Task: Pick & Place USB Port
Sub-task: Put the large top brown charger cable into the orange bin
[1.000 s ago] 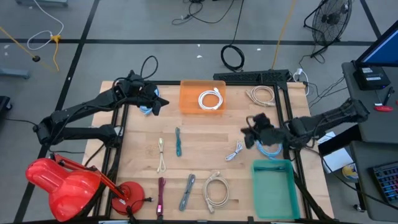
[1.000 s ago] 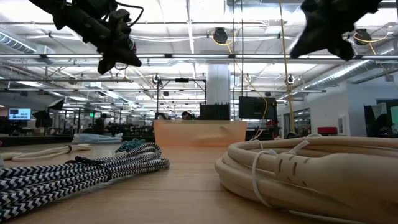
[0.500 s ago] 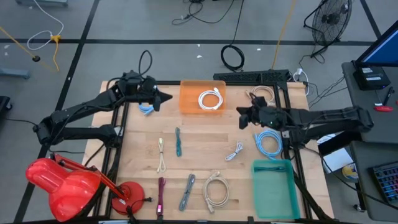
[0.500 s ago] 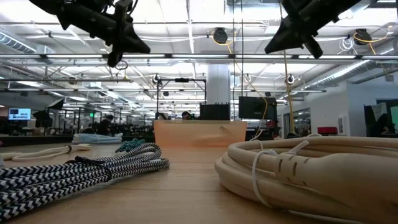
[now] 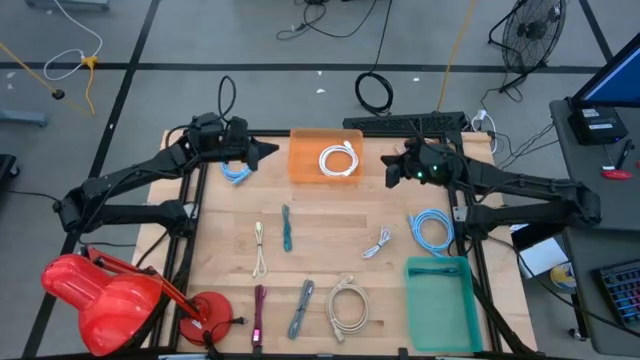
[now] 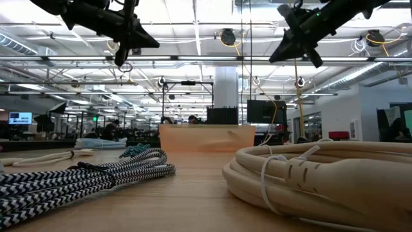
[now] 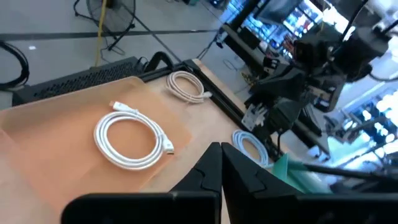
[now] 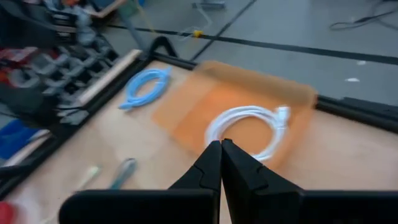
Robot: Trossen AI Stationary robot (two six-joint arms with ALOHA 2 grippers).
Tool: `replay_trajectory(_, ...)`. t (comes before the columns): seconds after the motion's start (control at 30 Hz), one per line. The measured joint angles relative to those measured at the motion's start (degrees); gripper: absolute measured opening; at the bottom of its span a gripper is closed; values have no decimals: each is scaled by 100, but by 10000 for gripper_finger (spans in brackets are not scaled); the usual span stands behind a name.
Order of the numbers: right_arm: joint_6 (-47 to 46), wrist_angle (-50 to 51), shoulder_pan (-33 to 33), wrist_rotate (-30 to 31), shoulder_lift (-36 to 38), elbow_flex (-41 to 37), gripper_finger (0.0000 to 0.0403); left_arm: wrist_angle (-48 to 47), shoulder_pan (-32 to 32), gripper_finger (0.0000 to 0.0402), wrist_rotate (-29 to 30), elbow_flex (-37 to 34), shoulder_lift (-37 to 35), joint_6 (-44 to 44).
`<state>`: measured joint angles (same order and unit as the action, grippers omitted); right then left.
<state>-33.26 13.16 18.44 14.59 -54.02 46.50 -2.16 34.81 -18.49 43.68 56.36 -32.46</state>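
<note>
One white cable (image 5: 338,159) lies coiled in the orange bin (image 5: 304,167) at the table's far edge; by the look of it, that is the only item placed there so far, and the green bin (image 5: 440,305) at the near right corner appears to hold a dark teal cable. Loose on the wood: a beige coil (image 5: 421,153) beside the orange bin at far right, a blue coil (image 5: 432,229) at right, a second blue cable (image 5: 235,174) at far left, a small grey cable (image 5: 377,244) mid-table, a teal one (image 5: 286,227), a thin pale one (image 5: 260,248), a magenta one (image 5: 258,313), a braided one (image 5: 301,308) and a cream coil (image 5: 346,303) along the near edge. Left gripper (image 5: 262,153): aloft just left of the orange bin, fingers pressed together, nothing between them. Right gripper (image 5: 391,170): aloft just right of the same bin, fingers likewise closed and bare. Judgement: early stage, most cables not yet sorted, no pick in hand.
</note>
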Motion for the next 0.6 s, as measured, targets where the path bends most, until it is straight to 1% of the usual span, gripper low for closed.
replay_trajectory(0.1, 193, 186, 330, 5, 0, 0, 0, 14, 0, 13, 68, 0, -2, -310)
replay_trajectory(0.23, 559, 493, 743, -286, 0, 0, 11, 16, -6, 16, 195, 0, 0, -721)
replay_trajectory(0.47, 1561, 1542, 1460, -271, -45, 0, 57, 37, -169, 16, 662, 0, 0, -917)
replay_trajectory(0.6, 2293, 1925, 1894, -273, -218, -1, 85, 34, -238, 17, 727, 0, 0, -809)
